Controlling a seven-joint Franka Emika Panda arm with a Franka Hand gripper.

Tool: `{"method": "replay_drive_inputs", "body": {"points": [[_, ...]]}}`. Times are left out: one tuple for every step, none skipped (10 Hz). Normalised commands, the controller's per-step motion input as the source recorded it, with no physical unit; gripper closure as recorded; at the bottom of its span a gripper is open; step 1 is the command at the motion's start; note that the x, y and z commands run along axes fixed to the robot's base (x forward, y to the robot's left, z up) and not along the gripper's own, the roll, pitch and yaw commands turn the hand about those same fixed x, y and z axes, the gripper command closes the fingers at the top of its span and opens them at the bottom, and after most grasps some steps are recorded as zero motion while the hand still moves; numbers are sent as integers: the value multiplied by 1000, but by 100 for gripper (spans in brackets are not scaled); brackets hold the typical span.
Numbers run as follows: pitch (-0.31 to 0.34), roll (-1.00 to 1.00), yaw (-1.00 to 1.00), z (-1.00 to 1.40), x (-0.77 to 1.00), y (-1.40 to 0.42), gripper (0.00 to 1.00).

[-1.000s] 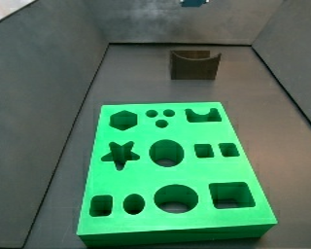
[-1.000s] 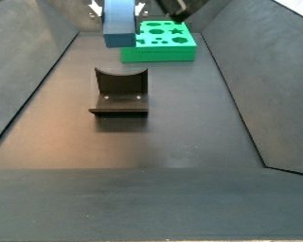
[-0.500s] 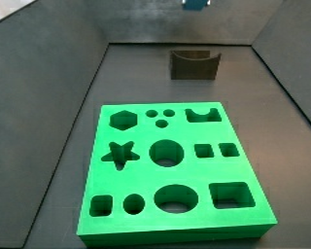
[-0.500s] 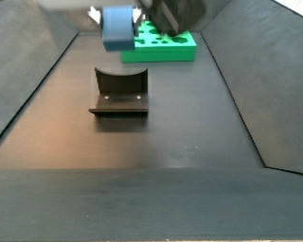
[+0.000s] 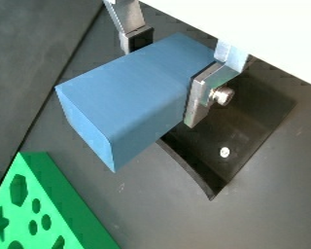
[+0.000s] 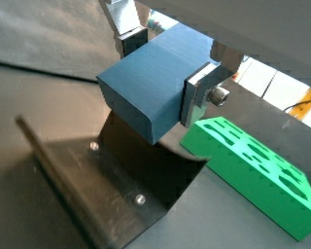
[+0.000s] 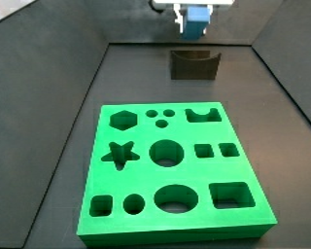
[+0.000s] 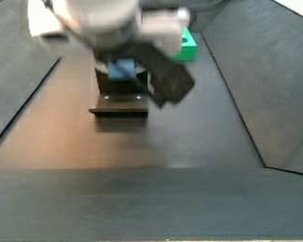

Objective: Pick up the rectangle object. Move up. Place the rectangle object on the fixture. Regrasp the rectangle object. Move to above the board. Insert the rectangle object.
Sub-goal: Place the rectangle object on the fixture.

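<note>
The gripper (image 7: 194,19) has come down since a second ago: in a side view it was only a sliver at the 12 o'clock edge, and now it hangs just above the fixture (image 7: 193,64). The rectangle object (image 5: 135,92), clamped between its fingers (image 5: 205,93), has dropped with it and now sits right over the fixture's notch, away from the board (image 8: 187,43).

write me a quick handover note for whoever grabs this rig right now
Gripper: shut on the rectangle object, jaws clamping its sides, held in the air just above the fixture.
Board: on the floor, every hole empty.
Done: pick-up and lift.
Left: set the rectangle object on the fixture, regrasp, carry it above the board, insert.
</note>
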Motion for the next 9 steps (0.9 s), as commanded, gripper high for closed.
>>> {"method": "replay_drive_inputs", "body": {"points": [[56,-658,-108,-1000,157,101,100],[60,-437,-106,-1000,167,110,100],[59,-293,-107,-1000,176,110,100],[48,-201,-109,-1000,179,112,100],[43,-183,-112,-956,172,112,100],[36,-171,-109,-713,139,92,100],[29,-138,-101,-589,113,96,100],[13,-112,-89,-595,91,86,100],[0,0,0,-167,0,-500,100]]}}
